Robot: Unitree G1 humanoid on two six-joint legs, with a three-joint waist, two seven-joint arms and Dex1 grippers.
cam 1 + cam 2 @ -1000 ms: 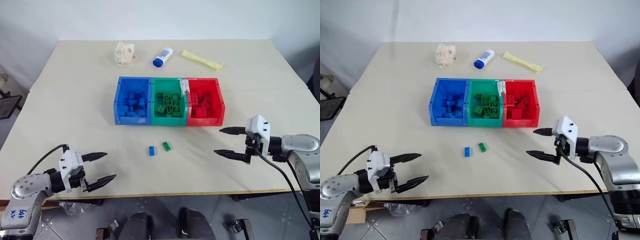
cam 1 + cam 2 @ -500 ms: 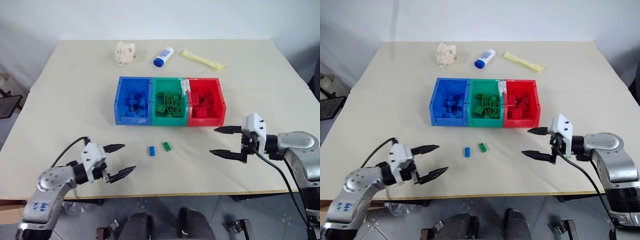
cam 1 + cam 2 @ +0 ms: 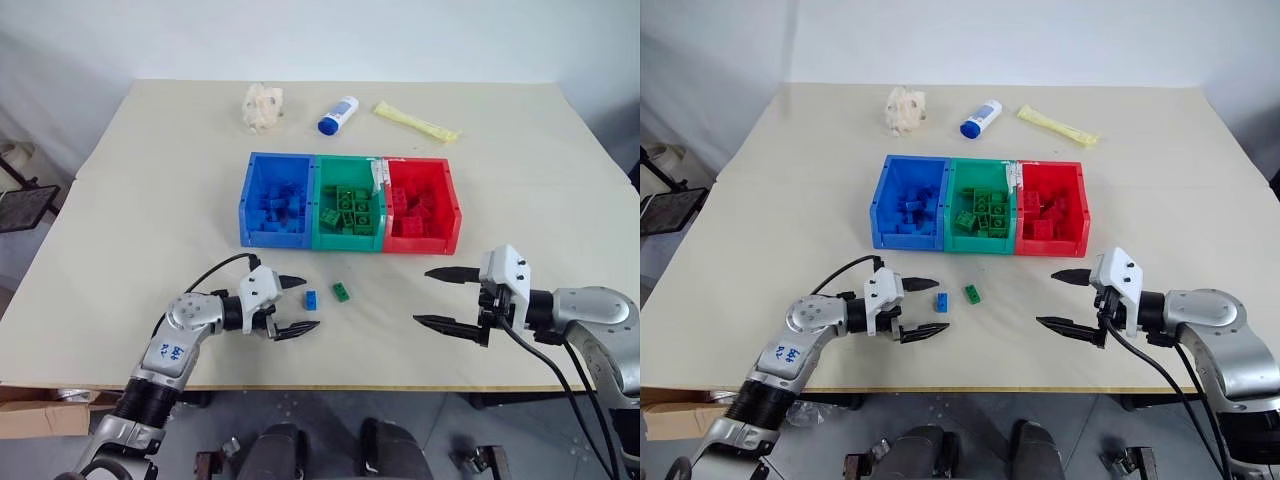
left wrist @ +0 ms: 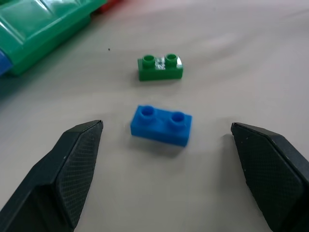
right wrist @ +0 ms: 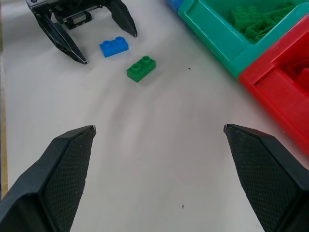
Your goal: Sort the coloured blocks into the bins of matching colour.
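Note:
Two loose blocks lie on the table in front of the bins: a blue block [image 3: 310, 299] [image 4: 161, 125] and a green block [image 3: 341, 292] [image 4: 160, 67] just to its right. My left gripper [image 3: 296, 305] is open just left of the blue block, its fingers [image 4: 72, 164] pointing at it without touching. Farther right, my right gripper [image 3: 438, 297] hangs open above bare table, holding nothing. Behind the blocks stand the joined blue bin [image 3: 245, 200], green bin [image 3: 348, 243] and red bin [image 3: 455, 205], each holding several blocks of its own colour.
At the table's far side lie a crumpled pale wad [image 3: 263, 105], a white bottle with a blue cap [image 3: 338, 114] and a yellow packet [image 3: 416, 121]. The table's front edge [image 3: 340, 385] runs just below both grippers.
My left gripper has swung in from the table's front left corner toward the blue block and now points at it. The right gripper has barely moved. The camera view has shifted slightly.

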